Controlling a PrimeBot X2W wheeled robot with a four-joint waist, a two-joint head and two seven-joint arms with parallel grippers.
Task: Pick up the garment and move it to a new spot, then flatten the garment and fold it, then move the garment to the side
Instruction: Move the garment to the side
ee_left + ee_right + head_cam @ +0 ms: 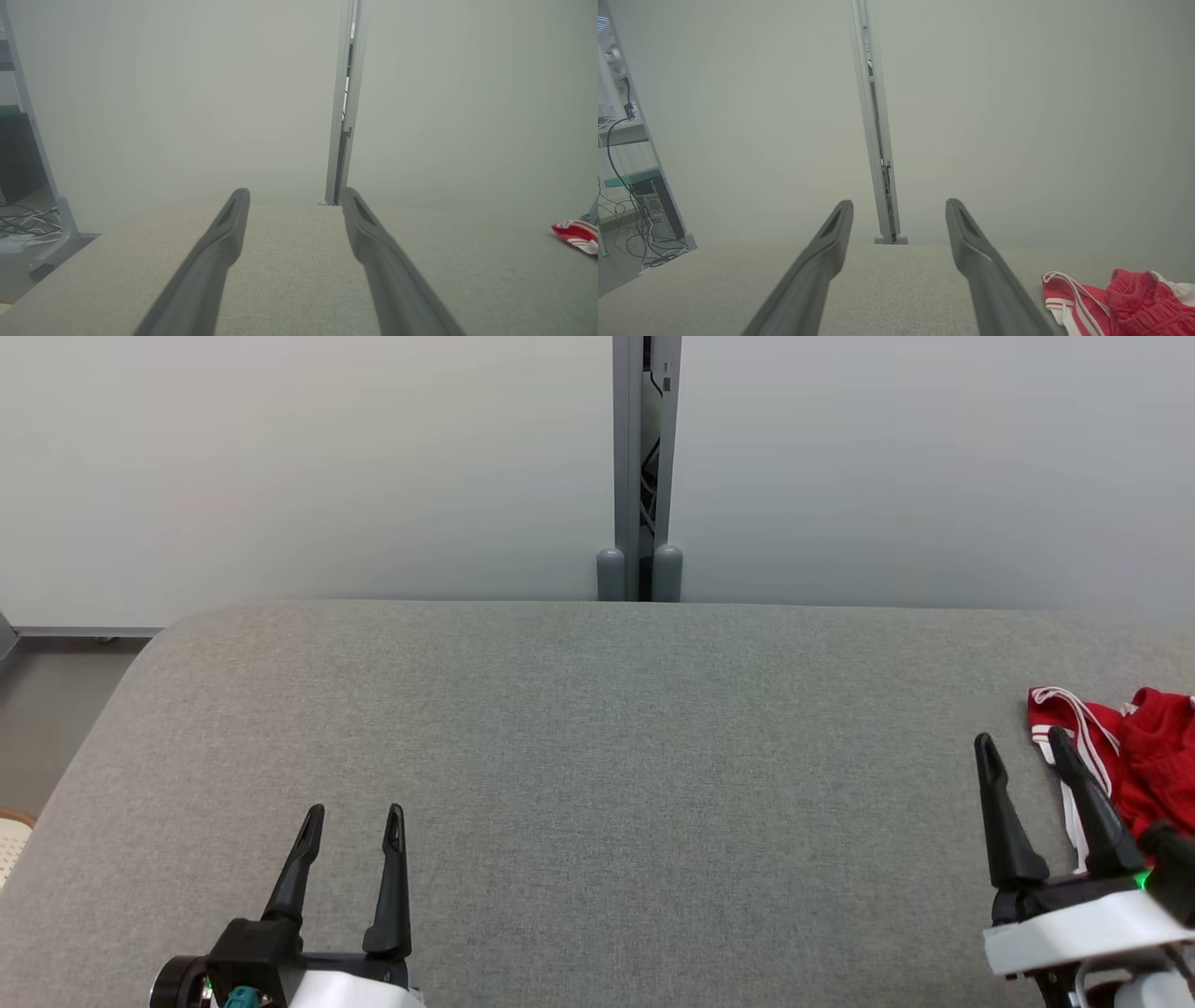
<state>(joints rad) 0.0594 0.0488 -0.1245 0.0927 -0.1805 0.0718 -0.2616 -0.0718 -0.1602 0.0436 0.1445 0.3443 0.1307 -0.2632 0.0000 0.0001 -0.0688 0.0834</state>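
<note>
Since the red garment (1144, 756) lies crumpled at the far right of the head view, on the grey cloth-covered table (597, 728), I'd judge it light, soft and limp: it should sag and spill out of its heap once lifted, and a thin single layer could slip from smooth fingers. The white-striped edge on its left side, or the thick bunched fold beside that, looks like the best place to pinch. The right gripper (1020, 739) sits at the lower right with its jaws spread wide and nothing between them. One finger crosses the striped edge in the head view, though the right wrist view suggests the cloth lies just beside it, not gripped. The left gripper (356, 811), at the lower left and well apart from the garment, is likewise spread and empty above bare table.
</note>
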